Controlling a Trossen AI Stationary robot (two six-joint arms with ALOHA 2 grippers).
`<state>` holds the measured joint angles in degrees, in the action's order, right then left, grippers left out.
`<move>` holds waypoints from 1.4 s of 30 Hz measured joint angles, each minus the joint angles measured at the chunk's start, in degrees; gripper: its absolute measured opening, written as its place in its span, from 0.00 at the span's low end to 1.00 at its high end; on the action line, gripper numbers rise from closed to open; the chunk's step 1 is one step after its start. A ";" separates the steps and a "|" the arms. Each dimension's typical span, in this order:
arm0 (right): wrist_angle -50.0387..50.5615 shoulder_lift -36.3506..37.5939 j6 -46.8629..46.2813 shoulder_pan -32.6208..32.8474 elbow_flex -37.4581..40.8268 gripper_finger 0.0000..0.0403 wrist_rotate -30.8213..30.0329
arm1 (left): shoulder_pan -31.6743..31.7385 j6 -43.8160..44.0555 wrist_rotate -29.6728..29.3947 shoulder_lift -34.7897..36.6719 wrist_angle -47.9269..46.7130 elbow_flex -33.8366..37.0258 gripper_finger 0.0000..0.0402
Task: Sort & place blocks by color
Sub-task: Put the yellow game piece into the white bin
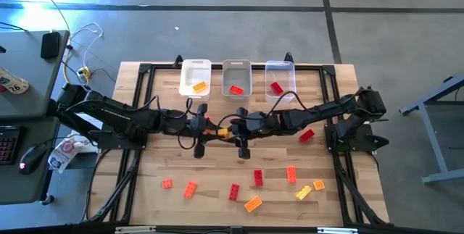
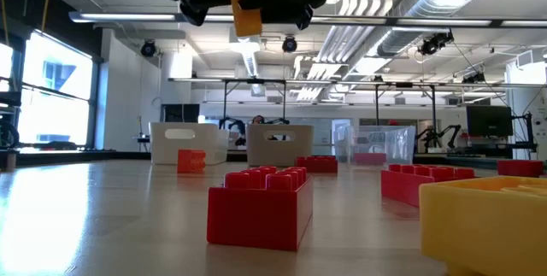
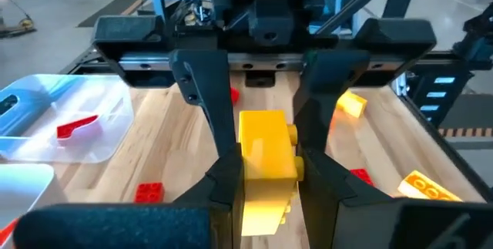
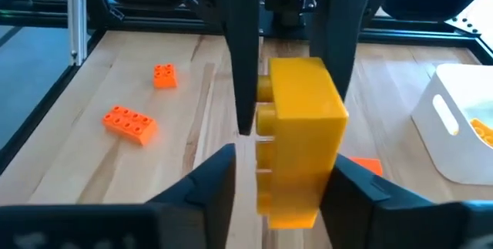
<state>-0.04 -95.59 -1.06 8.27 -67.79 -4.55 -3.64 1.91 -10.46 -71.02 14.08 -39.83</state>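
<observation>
Midair, only left tool holding yellow block [image 1: 223, 130].

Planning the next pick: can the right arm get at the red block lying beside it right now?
Probably not yet. The right claw has opened but is still around the yellow block, which the left claw grips in mid-air. The red block itself lies uncovered on the table.

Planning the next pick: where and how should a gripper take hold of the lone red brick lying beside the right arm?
Grip the red brick across its narrow width, on its two long side faces, coming straight down from above with the wrist turned to match its diagonal lie. Nothing crowds its sides. For now the left gripper is shut on the yellow block.
</observation>
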 joint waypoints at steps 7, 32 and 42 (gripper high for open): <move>4.18 0.00 0.05 -0.29 0.00 0.45 -7.35 | 2.46 -0.13 -3.51 0.04 -6.35 0.00 0.16; 25.68 0.00 3.57 -13.45 0.00 0.46 -1.76 | 33.69 -0.55 -5.88 1.33 -19.49 -0.02 0.16; 29.09 0.00 4.11 -17.02 0.02 0.46 -0.95 | 46.45 1.71 2.80 1.10 -19.47 -0.02 0.17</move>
<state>29.05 -95.59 3.05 -8.75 -67.77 -5.50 42.81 3.62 -7.66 -69.92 -5.39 -39.86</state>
